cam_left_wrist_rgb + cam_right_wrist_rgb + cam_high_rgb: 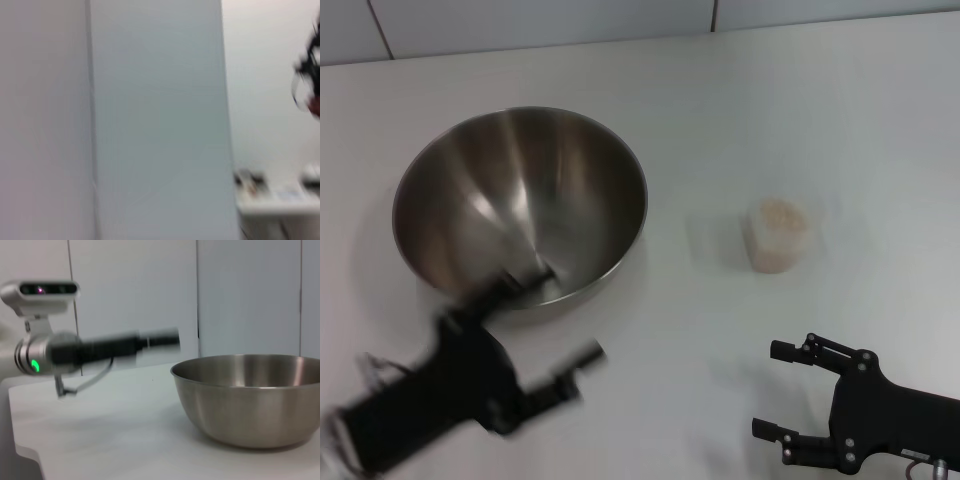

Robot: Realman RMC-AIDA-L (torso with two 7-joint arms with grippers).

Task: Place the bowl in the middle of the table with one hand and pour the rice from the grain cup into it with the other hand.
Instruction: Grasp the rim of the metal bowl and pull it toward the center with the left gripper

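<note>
The steel bowl (520,205) stands empty on the white table (700,340), left of the middle. It also shows in the right wrist view (250,400). The clear grain cup (780,238) stands upright to its right, with rice (780,215) inside. My left gripper (555,320) is motion-blurred at the bowl's near side, fingers apart, its far finger (520,285) at the bowl's front rim. The blurred left arm (100,347) shows in the right wrist view. My right gripper (772,390) is open and empty near the table's front edge, short of the cup.
Grey wall panels (540,20) stand behind the table's far edge. The left wrist view shows mostly blurred wall panels (150,120). White tabletop (690,250) lies between bowl and cup.
</note>
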